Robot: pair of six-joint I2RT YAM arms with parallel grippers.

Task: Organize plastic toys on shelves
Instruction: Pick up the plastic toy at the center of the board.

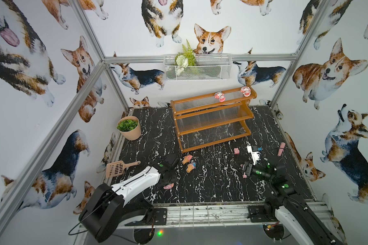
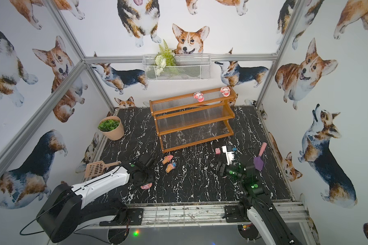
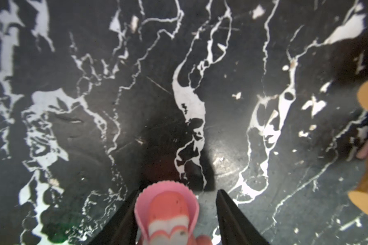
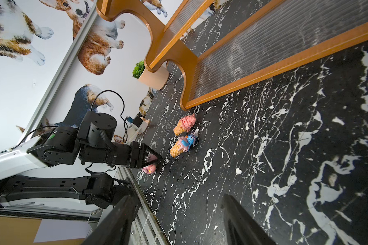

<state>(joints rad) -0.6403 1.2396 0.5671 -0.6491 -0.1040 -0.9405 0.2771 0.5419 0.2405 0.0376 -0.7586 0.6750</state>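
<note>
Near the bench's front edge, leftward: straddling the lying doll figurine point(image 3: 166, 214) with the left jaws, half-spread, not yet pinching, its long axis along them. Right jaws wide, empty, well apart. Shelves point(image 1: 212, 118) at the back edge.

top views: overhead, whole table point(image 1: 212, 186) | left wrist: close, downward | right wrist: low, leftward

White walls point(image 1: 125, 31) printed with watercolour corgis enclose a work cell framed in aluminium struts point(image 1: 136, 60), its black marble-patterned tabletop point(image 1: 210, 180) veined in white under even, bright light. A white wire mesh basket point(image 1: 210, 70) holding a fern sprig point(image 1: 188, 52) and white flowers hangs on the back wall; a leafy green plant in a tan pot point(image 1: 130, 130) stands near the far left corner.
</note>
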